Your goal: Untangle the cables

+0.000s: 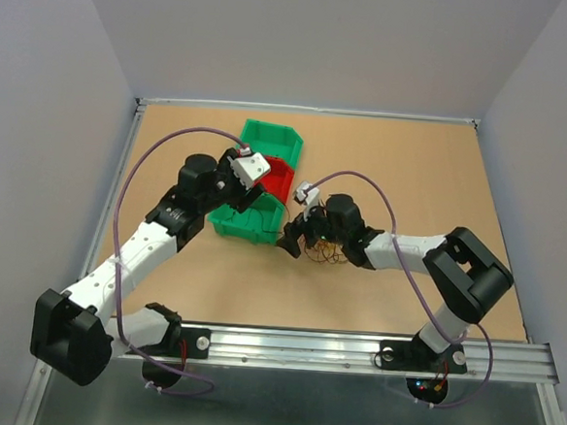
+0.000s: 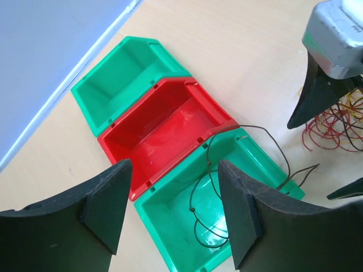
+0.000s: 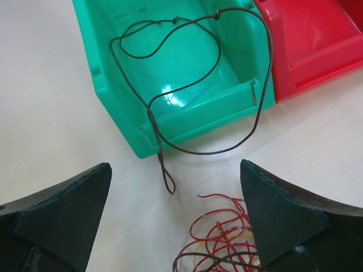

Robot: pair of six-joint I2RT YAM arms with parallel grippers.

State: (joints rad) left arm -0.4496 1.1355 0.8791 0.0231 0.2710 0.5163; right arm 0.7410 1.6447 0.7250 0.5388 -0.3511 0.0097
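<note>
Tan board table (image 1: 413, 173), grey walls (image 1: 325, 40) on three sides, metal rail (image 1: 352, 349) along the near edge where both arms are bolted. Three open bins sit in a row left of centre, side walls touching: far green bin (image 1: 272, 136), red bin (image 1: 283, 180), near green bin (image 1: 229, 226).

Left gripper (image 1: 248, 193) hangs over the bins, roughly at the red/near-green joint. In the left wrist view the left fingers (image 2: 105, 209) are spread wide and grip nothing; the bins show through the gap.

Dark wire (image 2: 207, 164) is one thin brown strand. It is looped on the floor of the near green bin, rises over the rim on the side facing the right arm, and its tail lies on the table just beside that bin. The right wrist view confirms this: loops inside, a narrow hairpin end outside.

Right gripper (image 1: 296, 235) is low over the table, just right of the near green bin. Right fingers (image 3: 283, 221) are spread apart, with no wire pinched between them. Tangle (image 3: 218, 241) of red and yellow wires, with a darker strand mixed in, lies on the table in the gap, closer to the right-hand finger, and runs off the bottom of the frame. Whether that finger touches the tangle can't be told. Tangle and dark wire's tail are near each other but apart, with bare board between them.
</note>
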